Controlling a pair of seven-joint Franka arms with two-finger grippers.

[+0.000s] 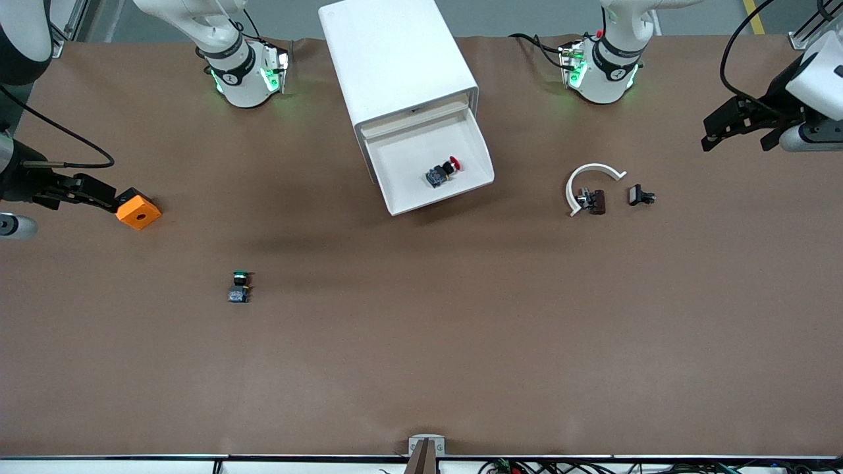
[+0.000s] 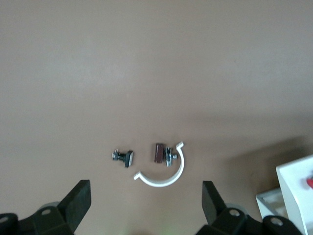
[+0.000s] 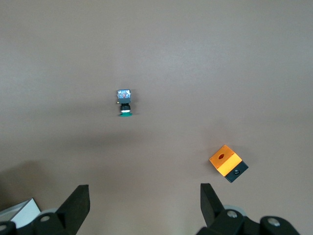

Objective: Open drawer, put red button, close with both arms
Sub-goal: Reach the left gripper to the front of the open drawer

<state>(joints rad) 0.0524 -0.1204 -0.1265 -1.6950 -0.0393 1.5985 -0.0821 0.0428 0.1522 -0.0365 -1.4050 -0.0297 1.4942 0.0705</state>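
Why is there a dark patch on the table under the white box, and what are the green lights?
Front view: the open drawer casts a soft shadow on the brown table nearer the camera; green glow comes from the lights on both arm bases. Left wrist view: sharp enough, with a shadow beside the cabinet. Right wrist view: evenly lit, faint shadow by the green button.

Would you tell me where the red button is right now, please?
The red button lies on its side inside the open drawer pulled out of the white cabinet.

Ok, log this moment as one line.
drawer: open | red button: in drawer | left hand: open, over table end | right hand: open, near orange block
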